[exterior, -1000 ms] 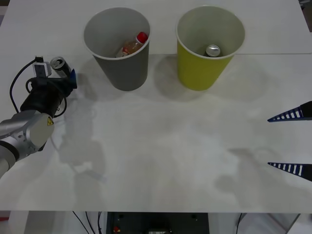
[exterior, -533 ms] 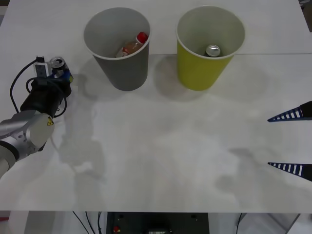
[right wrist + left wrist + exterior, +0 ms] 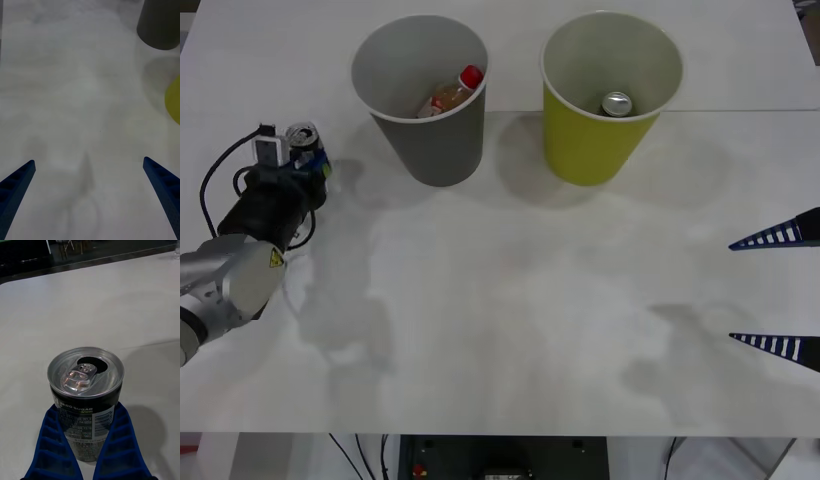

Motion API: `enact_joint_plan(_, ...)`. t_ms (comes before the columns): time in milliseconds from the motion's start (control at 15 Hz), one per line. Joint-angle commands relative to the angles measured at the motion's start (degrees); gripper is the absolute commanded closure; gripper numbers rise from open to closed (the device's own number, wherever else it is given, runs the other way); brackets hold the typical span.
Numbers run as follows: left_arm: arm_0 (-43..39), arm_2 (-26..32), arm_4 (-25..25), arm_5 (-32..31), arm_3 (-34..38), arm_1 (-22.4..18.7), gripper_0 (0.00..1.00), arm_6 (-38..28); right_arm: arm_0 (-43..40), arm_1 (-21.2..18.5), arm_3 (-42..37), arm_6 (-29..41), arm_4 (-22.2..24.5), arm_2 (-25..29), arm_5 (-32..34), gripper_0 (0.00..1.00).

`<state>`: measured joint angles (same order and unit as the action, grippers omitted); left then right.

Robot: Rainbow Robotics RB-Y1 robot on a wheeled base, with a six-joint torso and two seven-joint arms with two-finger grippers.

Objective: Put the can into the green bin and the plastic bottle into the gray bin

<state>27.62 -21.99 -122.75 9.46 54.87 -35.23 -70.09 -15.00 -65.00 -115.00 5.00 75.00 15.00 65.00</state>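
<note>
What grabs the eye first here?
The left gripper at the table's far left, blue fingers closed around the upright black can. Behind stand the gray bin, holding the plastic bottle, and the green bin, a silver can top inside.

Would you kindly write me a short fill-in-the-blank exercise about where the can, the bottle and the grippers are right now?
1. The left gripper is closed on the ____.
2. The plastic bottle lies inside the ____ bin.
3. A second can, showing a silver top, sits inside the ____ bin.
4. The right gripper, at the table's right edge, has its fingers ____.

Missing words: can; gray; green; open
</note>
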Motion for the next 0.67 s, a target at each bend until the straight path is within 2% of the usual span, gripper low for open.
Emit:
enact_joint_plan(67,-7.8,7.0,-0.2,-11.6,13.5,-2.6,1.0,3.3,0.0,0.0,0.0,0.0,0.0,0.0,0.0,0.0)
enact_joint_plan(200,-13.3,11.4,-0.7,-20.0,22.5,-4.0,1.0,3.9,0.0,0.0,0.0,0.0,0.0,0.0,0.0,0.0)
enact_joint_plan(467,-22.7,20.1,-2.1,-35.6,37.6,-4.1,1.0,6.8,0.0,0.0,0.0,0.0,0.0,0.0,0.0,0.0)
enact_joint_plan(667,-25.2,25.6,-2.6,-49.1,44.9,-4.2,1.0,11.9,0.0,0.0,0.0,0.0,0.0,0.0,0.0,0.0)
